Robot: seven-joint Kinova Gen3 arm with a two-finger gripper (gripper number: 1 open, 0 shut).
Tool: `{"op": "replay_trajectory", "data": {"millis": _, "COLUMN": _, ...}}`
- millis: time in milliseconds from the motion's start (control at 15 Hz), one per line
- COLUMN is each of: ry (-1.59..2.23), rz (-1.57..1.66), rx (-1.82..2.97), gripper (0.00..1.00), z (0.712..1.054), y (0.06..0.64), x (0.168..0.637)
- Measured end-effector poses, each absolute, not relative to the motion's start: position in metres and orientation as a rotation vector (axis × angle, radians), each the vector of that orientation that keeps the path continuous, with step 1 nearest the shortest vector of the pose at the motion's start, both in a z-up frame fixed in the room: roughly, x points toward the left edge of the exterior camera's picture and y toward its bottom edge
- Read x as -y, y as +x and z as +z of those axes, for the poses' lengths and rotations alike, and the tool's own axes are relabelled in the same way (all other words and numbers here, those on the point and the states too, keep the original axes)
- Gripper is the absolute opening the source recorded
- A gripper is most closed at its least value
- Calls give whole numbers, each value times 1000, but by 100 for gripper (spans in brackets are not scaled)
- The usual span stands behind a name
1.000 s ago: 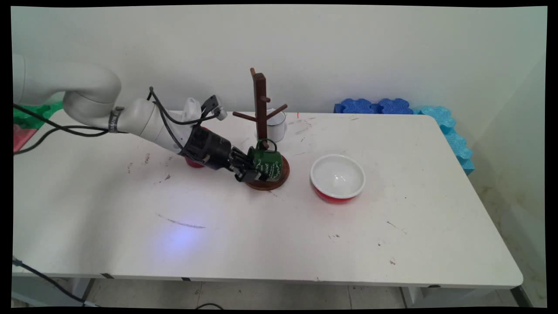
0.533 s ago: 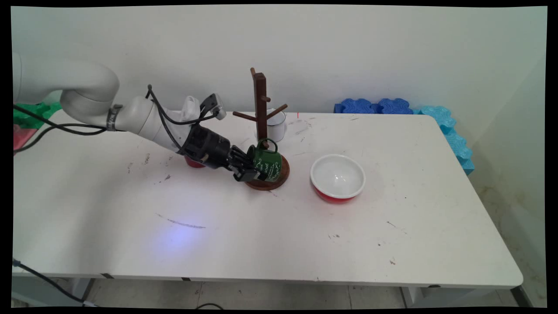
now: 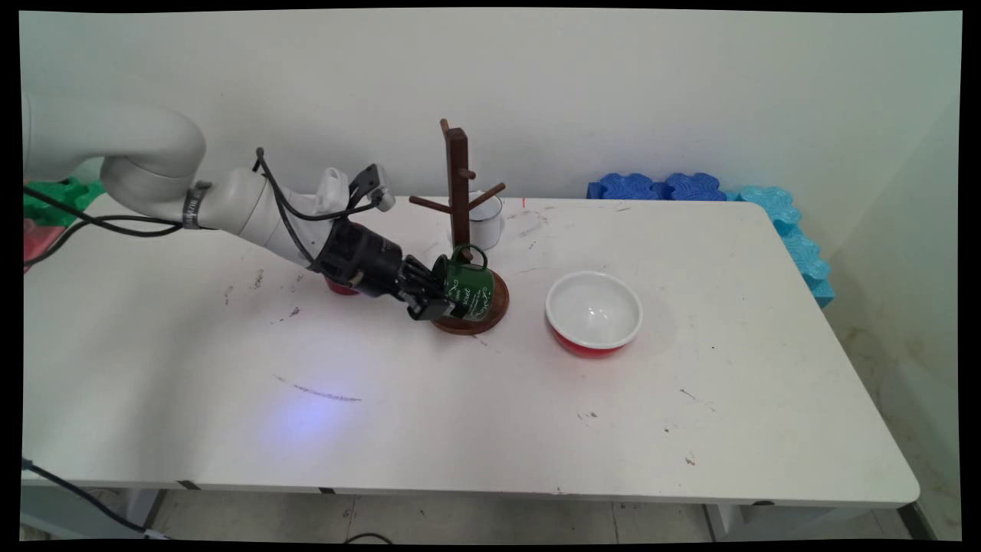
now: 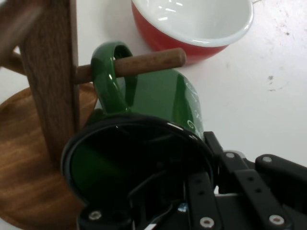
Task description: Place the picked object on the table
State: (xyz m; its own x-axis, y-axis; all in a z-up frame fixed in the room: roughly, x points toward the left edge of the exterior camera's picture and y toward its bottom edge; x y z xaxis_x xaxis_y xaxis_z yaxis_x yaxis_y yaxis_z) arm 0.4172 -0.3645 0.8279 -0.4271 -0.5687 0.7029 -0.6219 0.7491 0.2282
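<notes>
Green mug [image 3: 467,290] tilted on its side, handle looped over a low peg of the wooden mug tree [image 3: 460,230], body resting just above the round wooden base. Pincer [image 3: 433,299] clenched on the mug's rim, one finger inside the mouth, one outside against the wall, per hand view [image 4: 201,191]. Compared with a second ago: mug, tree and pincer nearly unmoved; wrist and forearm drawn slightly left and up, grip unreleased. White script on the mug's side, not legible. Lettered band on the arm's wrist, unreadable. White enamel cup [image 3: 487,218] behind the tree. Red bowl with white inside [image 3: 594,313] just right of the base, apart from it. Small red thing [image 3: 341,286] under the arm, mostly hidden. Blue foam pieces [image 3: 663,186] at the table [image 3: 690,429] far edge.
</notes>
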Motion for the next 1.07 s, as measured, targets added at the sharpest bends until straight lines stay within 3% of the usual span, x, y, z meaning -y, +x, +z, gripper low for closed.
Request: {"op": "replay_trajectory", "data": {"millis": 1067, "ry": 856, "rz": 90, "rx": 2147, "gripper": 0, "z": 836, "y": 417, "x": 361}}
